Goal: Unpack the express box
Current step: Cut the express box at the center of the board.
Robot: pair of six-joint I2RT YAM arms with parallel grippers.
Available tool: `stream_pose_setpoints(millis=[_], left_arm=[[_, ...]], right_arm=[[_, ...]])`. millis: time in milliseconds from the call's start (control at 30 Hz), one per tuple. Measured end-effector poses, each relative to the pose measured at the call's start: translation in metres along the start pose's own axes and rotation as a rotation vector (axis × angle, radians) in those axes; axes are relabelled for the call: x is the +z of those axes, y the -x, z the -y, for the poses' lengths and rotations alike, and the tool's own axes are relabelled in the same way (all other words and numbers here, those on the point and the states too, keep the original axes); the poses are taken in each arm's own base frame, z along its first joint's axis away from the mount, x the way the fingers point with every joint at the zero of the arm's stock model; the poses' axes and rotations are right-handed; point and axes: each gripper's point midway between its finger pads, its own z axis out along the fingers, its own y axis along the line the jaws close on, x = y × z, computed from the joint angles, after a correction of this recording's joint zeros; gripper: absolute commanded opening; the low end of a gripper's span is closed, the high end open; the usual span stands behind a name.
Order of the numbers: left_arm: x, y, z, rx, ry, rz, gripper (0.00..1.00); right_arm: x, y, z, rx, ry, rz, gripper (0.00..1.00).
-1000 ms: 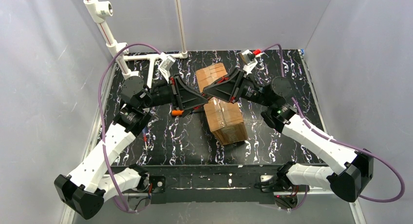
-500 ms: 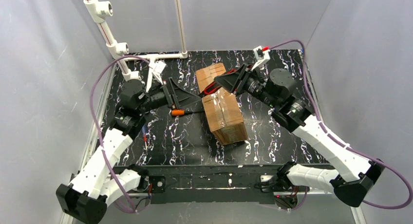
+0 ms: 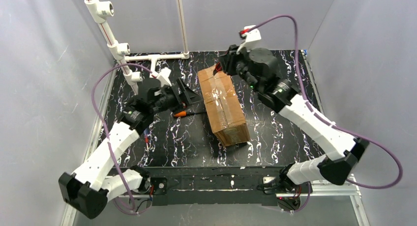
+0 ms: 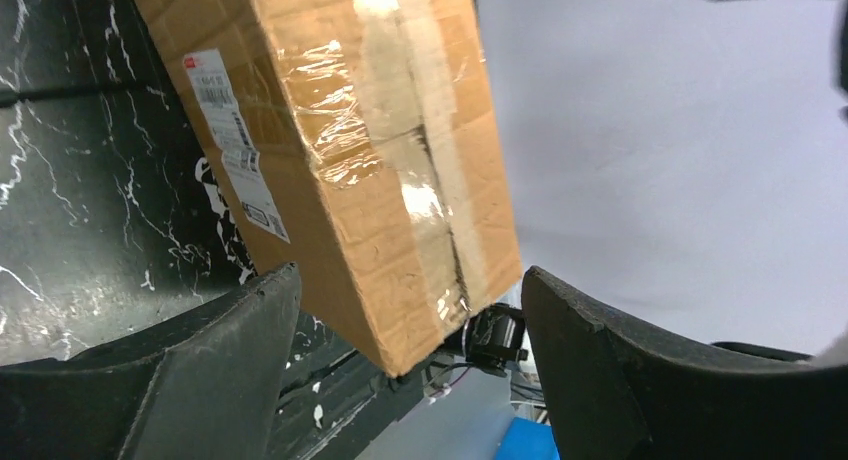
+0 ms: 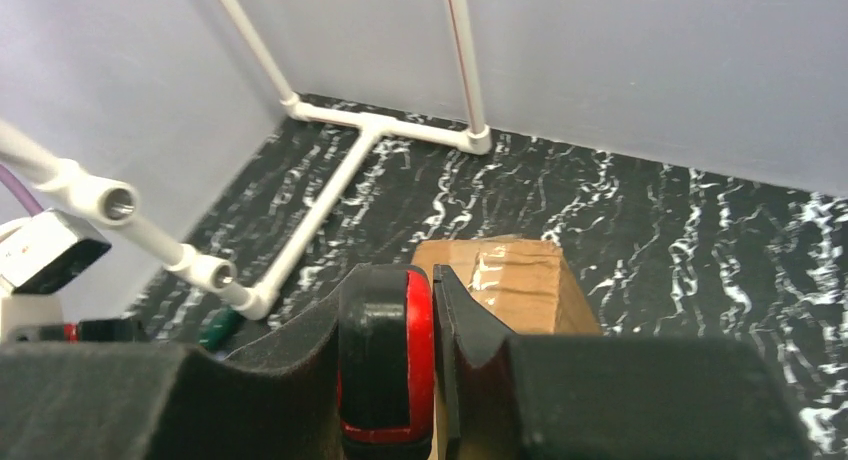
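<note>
Taped express box (image 3: 223, 105) center frame. Left gripper (image 4: 408, 280) jaws spread wide, box's lower corner between them. Right gripper (image 3: 223, 68) narrow, clamping red-and-black tool (image 5: 385, 370).

A black marbled table (image 3: 275, 137) is shown; on it are laid a box (image 3: 223, 105), a white pipe frame (image 3: 157, 56) and an orange tool (image 3: 180, 113).

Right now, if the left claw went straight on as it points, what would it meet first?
The express box: it fills the line ahead of the open left claw, one corner nearest. Nothing shows between, though depth is unclear.
</note>
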Motion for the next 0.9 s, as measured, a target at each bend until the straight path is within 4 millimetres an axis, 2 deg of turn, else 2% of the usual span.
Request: stream_pose_setpoints(millis=[100,200,267,367,533,667,767,900], left_arm=[[0.026,-0.016,-0.011,-0.026,0.063,-0.049,0.78],[0.049,-0.028,-0.025,-0.042,0.123,-0.082,0.77],[0.060,-0.031,-0.033,-0.044,0.161,-0.078,0.78],[0.069,-0.025,-0.041,-0.040,0.193,-0.040,0.76],[0.086,-0.014,-0.036,-0.040,0.141,0.014,0.66],[0.105,-0.018,-0.039,-0.058,0.113,-0.009,0.60],[0.116,-0.024,-0.045,-0.068,0.114,-0.039,0.52],[0.118,-0.024,-0.041,-0.063,0.091,-0.041,0.49]], right_arm=[[0.020,-0.016,-0.003,-0.095,-0.043,-0.029,0.01],[0.028,-0.032,-0.003,-0.172,-0.071,-0.065,0.01],[0.034,-0.034,-0.005,-0.205,-0.073,-0.073,0.01],[0.041,-0.035,-0.005,-0.242,-0.071,-0.073,0.01],[0.045,-0.035,-0.005,-0.269,-0.070,-0.070,0.01],[0.049,-0.035,-0.006,-0.276,-0.070,-0.068,0.01],[0.050,-0.035,-0.006,-0.277,-0.073,-0.067,0.01],[0.053,-0.033,-0.002,-0.290,-0.094,-0.063,0.01]])
